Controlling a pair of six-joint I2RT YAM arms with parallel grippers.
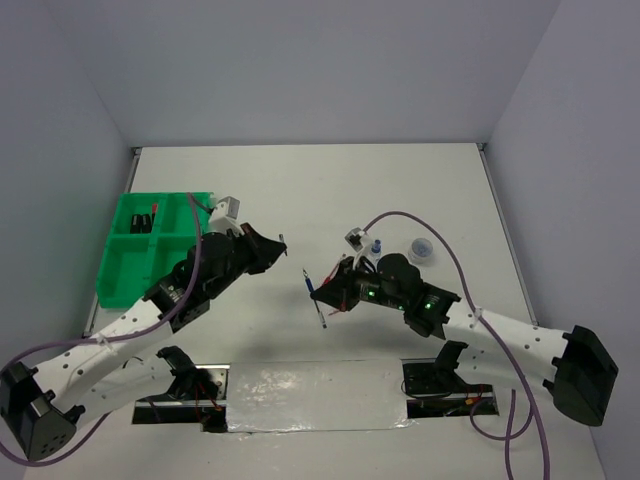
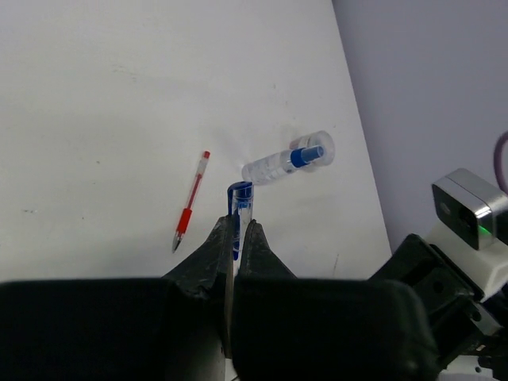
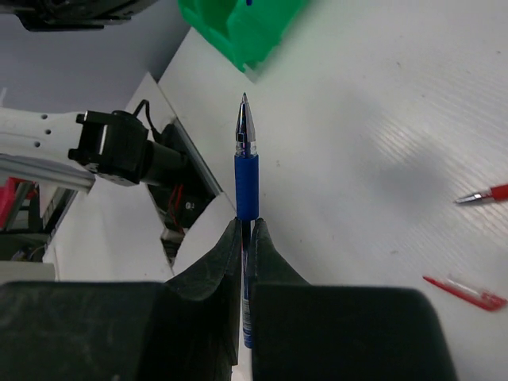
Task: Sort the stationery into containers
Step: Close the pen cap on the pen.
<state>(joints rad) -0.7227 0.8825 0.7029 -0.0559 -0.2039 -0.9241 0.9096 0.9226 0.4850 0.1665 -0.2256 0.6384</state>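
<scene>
Over on the left side of the worktop (image 1: 300, 190) sits the green tray (image 1: 125, 270), with a couple of dark bits in its far compartments, too small from above to tell what they are. Left gripper (image 2: 238, 226) is clamped tight on a clear pen cap with a blue top (image 2: 240, 194), but only the top end pokes out past the fingers, the rest is buried between them. Right gripper (image 3: 244, 226) is pinched on a blue pen (image 3: 246, 178) at its rubber grip, tip pointing away toward the tray, barrel disappearing under the gripper. Both cap and pen are up off the worktop, mid-table, right of the tray. From the left wrist a red pen (image 2: 190, 202) lies flat, and beyond it the clear bottle (image 2: 274, 165) is on its side with the translucent roll (image 2: 324, 141) half hidden behind its blue cap. The right wrist view catches that one or another red pen, plus a second red pen (image 3: 482, 194) chopped off by the frame edge. From above the red ones are mostly hidden under the right gripper.
</scene>
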